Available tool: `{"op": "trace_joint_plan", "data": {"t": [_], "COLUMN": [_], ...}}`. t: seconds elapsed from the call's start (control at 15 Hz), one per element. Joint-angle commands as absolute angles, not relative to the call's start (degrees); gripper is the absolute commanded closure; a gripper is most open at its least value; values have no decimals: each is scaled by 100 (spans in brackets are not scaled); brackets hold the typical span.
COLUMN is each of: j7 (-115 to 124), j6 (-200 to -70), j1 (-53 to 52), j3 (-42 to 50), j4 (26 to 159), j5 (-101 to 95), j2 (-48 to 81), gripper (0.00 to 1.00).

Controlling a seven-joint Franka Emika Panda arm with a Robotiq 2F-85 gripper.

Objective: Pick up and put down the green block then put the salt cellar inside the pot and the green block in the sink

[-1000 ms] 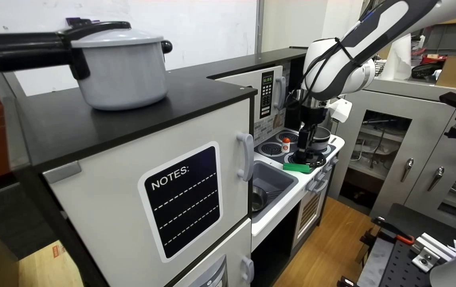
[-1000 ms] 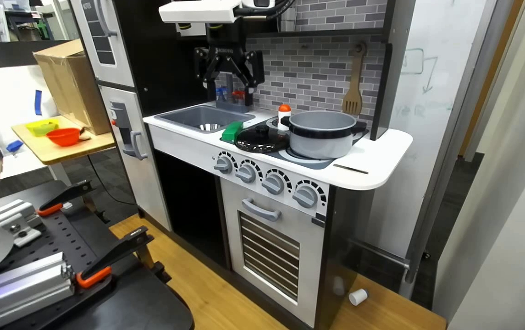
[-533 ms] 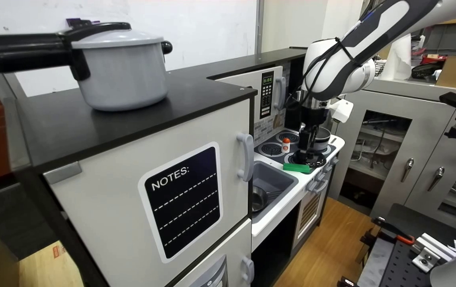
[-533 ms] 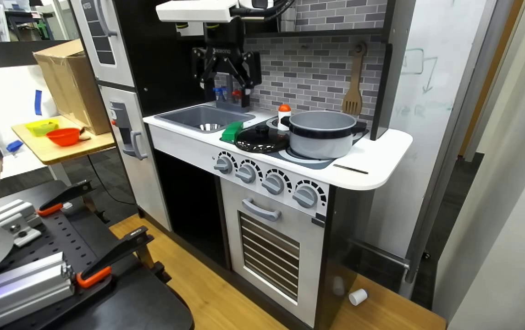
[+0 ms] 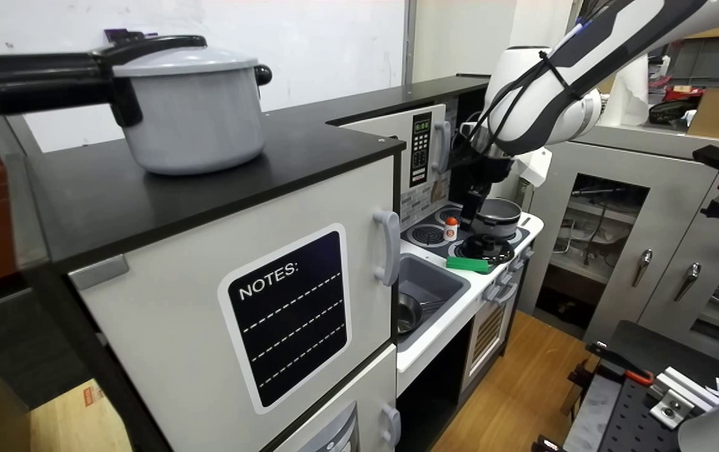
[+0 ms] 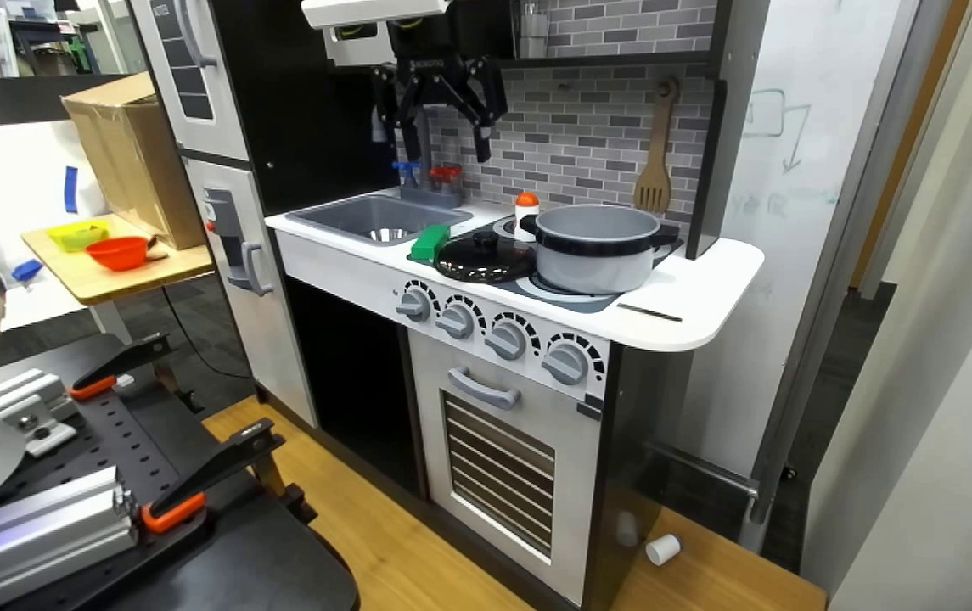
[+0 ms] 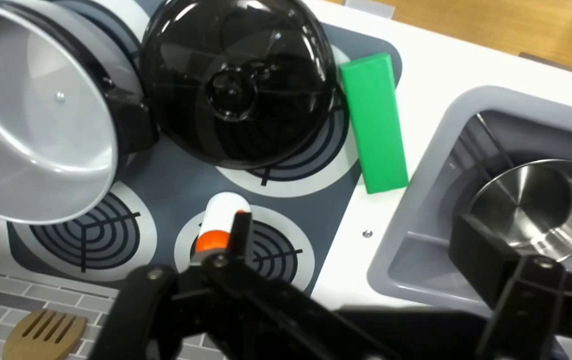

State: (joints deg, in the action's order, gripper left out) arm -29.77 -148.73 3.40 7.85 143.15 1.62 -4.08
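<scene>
- The green block lies flat, partly on the dark stove top and partly on the white counter. It sits between the black lid and the sink — very close to both, but I cannot tell if it touches them.
- The sink is a grey tub with a shiny metal pan in it.
- The black lid lies on the stove top, knob side up, next to the pot.
- The pot stands there with its top open (the wrist view looks down into it).
- The salt cellar, white with an orange top, stands up straight on the stove top.
- The gripper hangs in the air above the counter. Its fingers are wide apart — in the wrist view, one hides a bit of the orange top.
- A wooden spatula hangs on the brick wall.
- A big pot with a long black handle sits on the high black shelf.
- Farther off, a yellow bowl and a red bowl are on a small table.
</scene>
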Motion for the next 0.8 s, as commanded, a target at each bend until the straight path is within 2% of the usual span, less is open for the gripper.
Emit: {"op": "trace_joint_plan", "data": {"t": [0.0,0.73], "j7": [-3220,-3087], "j6": [-15645,-15623], "j1": [397,428], "j3": [806,739], "j4": [14326,14260], "j5": [211,298], "j2": [-97,5], "gripper": [0,0]}}
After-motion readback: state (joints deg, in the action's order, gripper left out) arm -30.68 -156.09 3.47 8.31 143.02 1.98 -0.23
